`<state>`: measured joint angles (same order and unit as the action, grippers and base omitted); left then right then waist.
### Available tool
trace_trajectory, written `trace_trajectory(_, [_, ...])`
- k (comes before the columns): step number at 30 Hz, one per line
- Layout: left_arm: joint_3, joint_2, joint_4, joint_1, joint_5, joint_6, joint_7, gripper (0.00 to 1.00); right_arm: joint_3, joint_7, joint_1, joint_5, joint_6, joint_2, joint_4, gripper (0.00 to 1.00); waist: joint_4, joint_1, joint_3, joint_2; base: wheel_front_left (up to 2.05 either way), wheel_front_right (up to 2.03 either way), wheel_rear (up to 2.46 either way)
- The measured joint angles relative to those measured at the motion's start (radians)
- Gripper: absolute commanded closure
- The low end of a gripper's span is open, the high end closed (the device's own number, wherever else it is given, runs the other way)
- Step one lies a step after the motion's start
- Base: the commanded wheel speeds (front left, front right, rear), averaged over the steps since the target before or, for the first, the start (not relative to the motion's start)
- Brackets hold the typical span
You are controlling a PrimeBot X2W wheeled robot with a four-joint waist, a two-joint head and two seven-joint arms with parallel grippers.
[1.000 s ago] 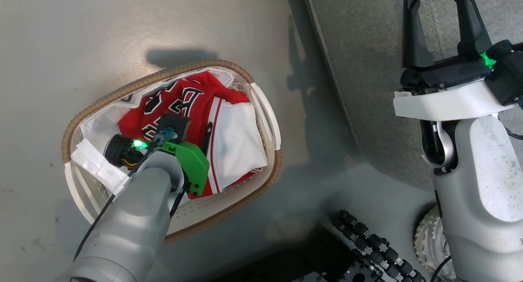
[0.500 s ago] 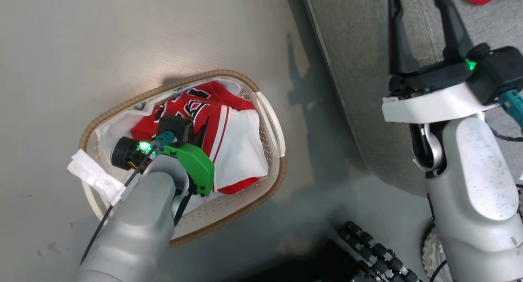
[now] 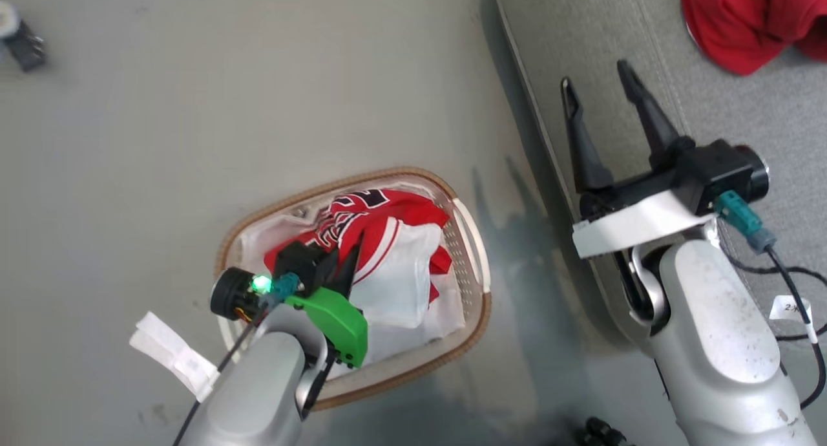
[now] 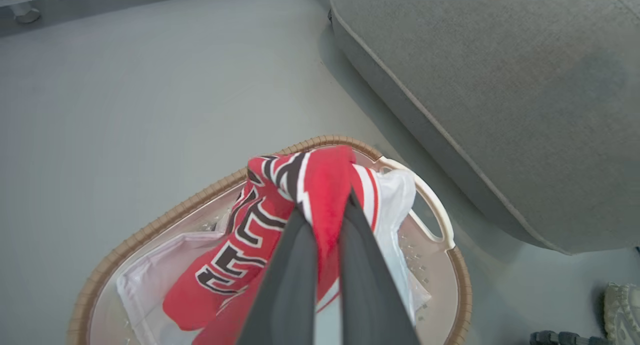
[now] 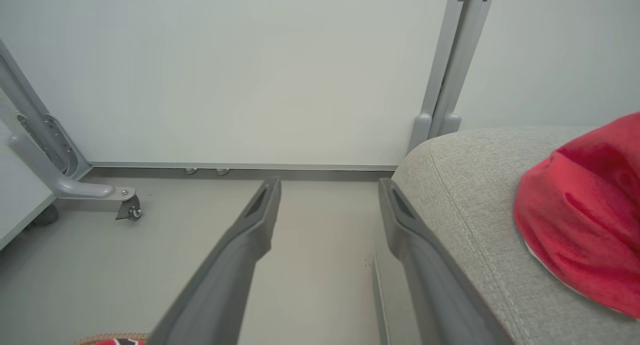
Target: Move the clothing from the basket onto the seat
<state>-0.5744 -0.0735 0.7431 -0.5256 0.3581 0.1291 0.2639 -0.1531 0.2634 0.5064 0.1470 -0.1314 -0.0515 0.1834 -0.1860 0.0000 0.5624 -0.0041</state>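
Over the oval white plastic basket (image 4: 433, 199), my left fingers (image 4: 285, 285) pinch the soft red-and-white jersey (image 4: 320, 185); my right fingers (image 5: 235, 265) stand spread.

Dark folded lettering on the jersey (image 4: 240, 235), unreadable.

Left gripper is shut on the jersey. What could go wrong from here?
The left gripper pinches only a narrow fold of the jersey, so it may slip free when lifted. The white liner beneath could drag out with it. Trailing cloth might snag the basket rim and tip it.
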Motion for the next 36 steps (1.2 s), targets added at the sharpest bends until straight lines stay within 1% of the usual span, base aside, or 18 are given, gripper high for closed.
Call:
trace_trajectory(10, [0.052, 0.008, -0.224, 0.132, -0.069, 0.0, 0.0, 1.0, -0.02, 0.0, -0.113, 0.01, 0.0, -0.007, 0.055, 0.0, 0.085, 0.0, -0.178, 0.0, 0.0, 0.0, 0.0])
trace_trajectory(17, [0.111, 0.008, -0.361, 0.184, -0.066, 0.0, 0.0, 1.0, -0.04, 0.0, -0.179, 0.03, 0.0, -0.006, 0.082, 0.0, 0.13, 0.0, -0.3, 0.0, 0.0, 0.0, 0.0])
trace_trajectory(27, [0.127, -0.003, -0.508, 0.189, -0.081, 0.0, 0.0, 1.0, -0.085, 0.0, -0.262, 0.034, 0.0, -0.004, 0.114, 0.0, 0.164, 0.0, -0.441, 0.0, 0.0, 0.0, 0.0])
trace_trajectory(30, [0.14, -0.007, -0.531, 0.191, -0.081, 0.0, 0.0, 1.0, -0.103, 0.0, -0.277, 0.039, 0.0, -0.005, 0.122, 0.0, 0.17, -0.0001, -0.472, 0.0, 0.0, 0.0, 0.0])
trace_trajectory(33, [0.147, -0.011, -0.546, 0.193, -0.081, 0.0, 0.0, 1.0, -0.136, 0.0, -0.279, 0.045, 0.0, -0.015, 0.126, 0.0, 0.174, -0.0001, -0.493, 0.0, 0.0, 0.0, 0.0])
trace_trajectory(36, [0.148, -0.012, -0.553, 0.199, -0.088, 0.0, 0.0, 1.0, -0.203, 0.0, -0.281, 0.046, 0.0, -0.031, 0.123, 0.0, 0.176, -0.0001, -0.504, 0.0, 0.0, 0.0, 0.0])
